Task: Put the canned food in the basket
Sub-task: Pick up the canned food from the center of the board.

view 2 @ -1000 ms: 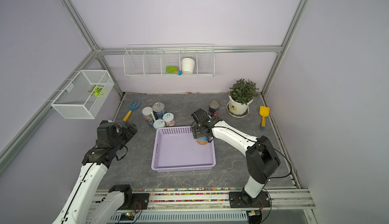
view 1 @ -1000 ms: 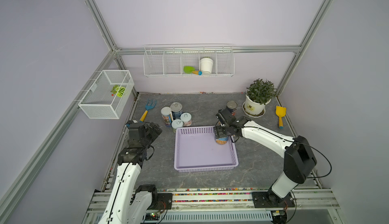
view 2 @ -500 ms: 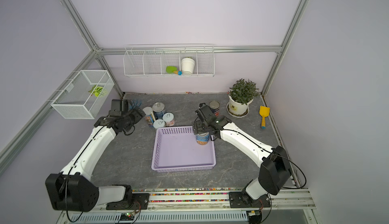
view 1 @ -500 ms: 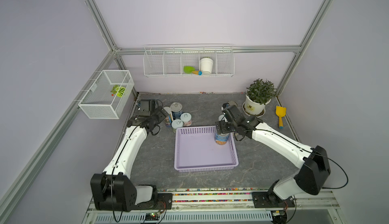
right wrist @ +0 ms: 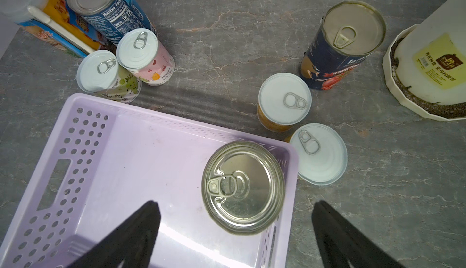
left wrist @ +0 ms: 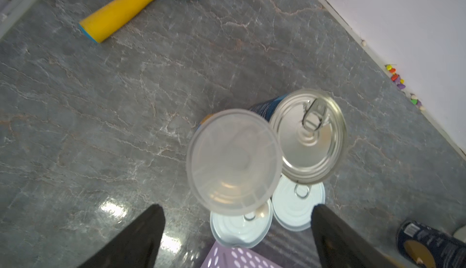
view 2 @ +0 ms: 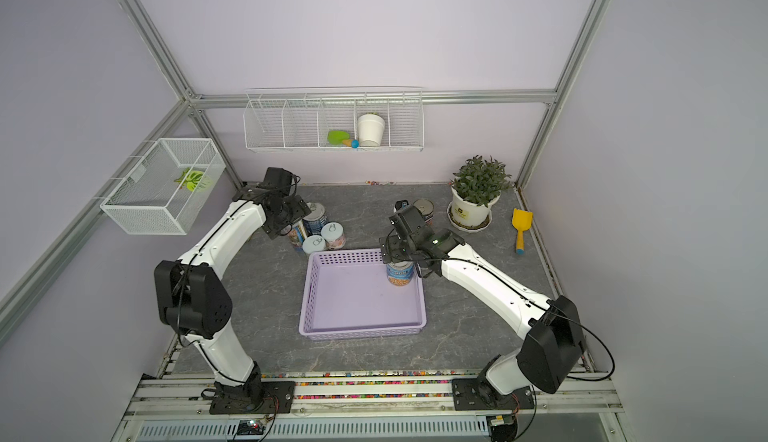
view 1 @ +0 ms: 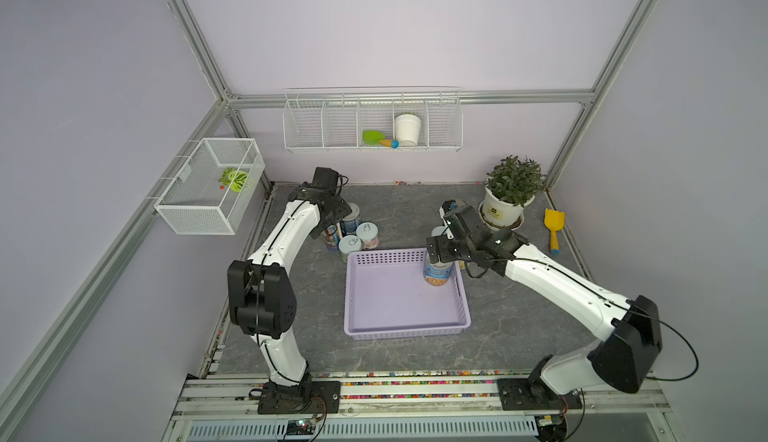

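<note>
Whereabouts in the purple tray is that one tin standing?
In both top views the tin stands upright in the tray's far right corner; two pale-lidded tins sit just outside that wall.

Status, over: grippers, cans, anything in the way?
Left gripper open over the four clustered cans; right gripper open above the basket. One can upright in the basket, seven outside. Cluster packed tight, little room to grip.
</note>
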Controlling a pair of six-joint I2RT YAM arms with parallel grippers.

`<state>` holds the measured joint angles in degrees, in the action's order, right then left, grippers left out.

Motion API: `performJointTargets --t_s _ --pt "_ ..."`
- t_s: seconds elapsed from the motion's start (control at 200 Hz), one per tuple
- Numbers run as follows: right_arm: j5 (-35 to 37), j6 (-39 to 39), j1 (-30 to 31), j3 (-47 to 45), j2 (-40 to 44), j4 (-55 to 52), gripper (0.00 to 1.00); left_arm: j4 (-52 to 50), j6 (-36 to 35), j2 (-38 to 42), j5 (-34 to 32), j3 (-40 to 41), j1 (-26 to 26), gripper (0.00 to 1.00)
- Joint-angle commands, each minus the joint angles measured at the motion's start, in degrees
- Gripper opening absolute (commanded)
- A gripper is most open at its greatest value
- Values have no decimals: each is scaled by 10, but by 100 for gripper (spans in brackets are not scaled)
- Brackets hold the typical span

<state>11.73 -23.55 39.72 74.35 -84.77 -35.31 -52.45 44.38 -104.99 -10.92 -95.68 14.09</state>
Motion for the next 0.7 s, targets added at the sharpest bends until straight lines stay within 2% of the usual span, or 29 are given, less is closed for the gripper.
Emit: performJointTargets --t_s 0.0,0.445,0.53,0.695 --pt "-7 -5 0 -9 12 -1 98 -73 6 -32 -49 -37 3 96" --pt "-11 -6 0 -6 1 -3 98 -102 4 -105 -47 -102 3 96" --pt "-15 -7 0 -6 0 -2 98 -111 11 -108 -65 -107 2 93" --pt "-17 -7 1 -6 -2 -2 98 -114 9 -119 -80 -117 3 83"
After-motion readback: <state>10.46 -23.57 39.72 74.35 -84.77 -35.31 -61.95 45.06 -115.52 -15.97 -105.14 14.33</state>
